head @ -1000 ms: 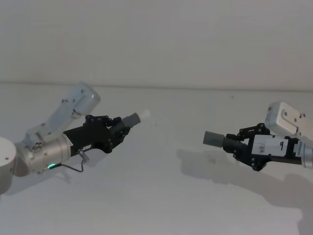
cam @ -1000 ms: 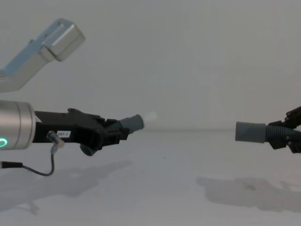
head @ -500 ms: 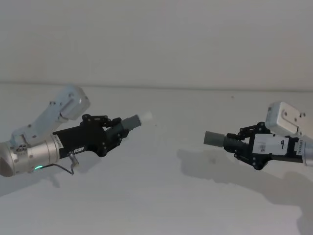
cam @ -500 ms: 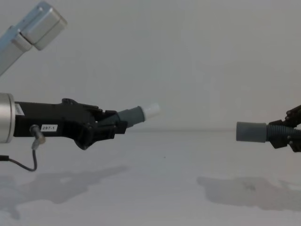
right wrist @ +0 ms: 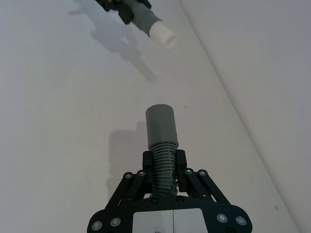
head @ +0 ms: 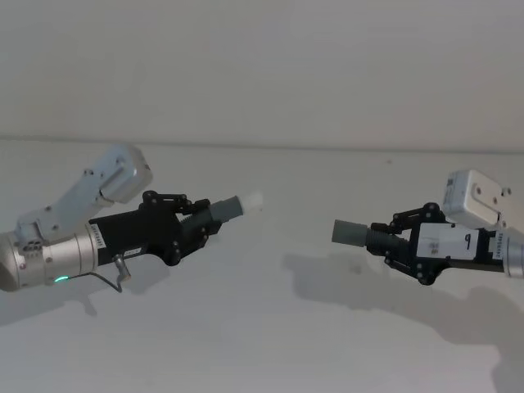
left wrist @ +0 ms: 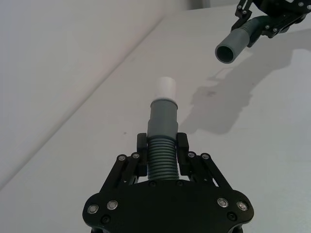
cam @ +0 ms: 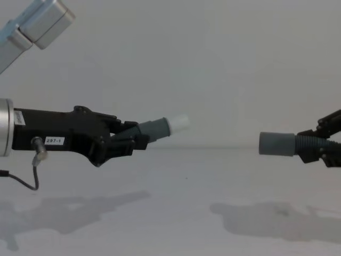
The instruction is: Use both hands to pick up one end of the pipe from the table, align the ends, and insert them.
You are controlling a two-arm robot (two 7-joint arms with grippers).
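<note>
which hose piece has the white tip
The piece in the left gripper: its grey cuff ends in a narrow white tip. The other piece, in the right gripper, ends in a wider, open grey sleeve.

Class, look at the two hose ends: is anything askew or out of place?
The left hose, in the left gripper, tilts upward, so its white tip sits higher than the level sleeve of the right hose in the right gripper; misaligned, apart.

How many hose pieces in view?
2. The white-tipped hose piece is in the left gripper; the open-sleeved hose piece is in the right gripper. Both are held above the table, ends apart.
</note>
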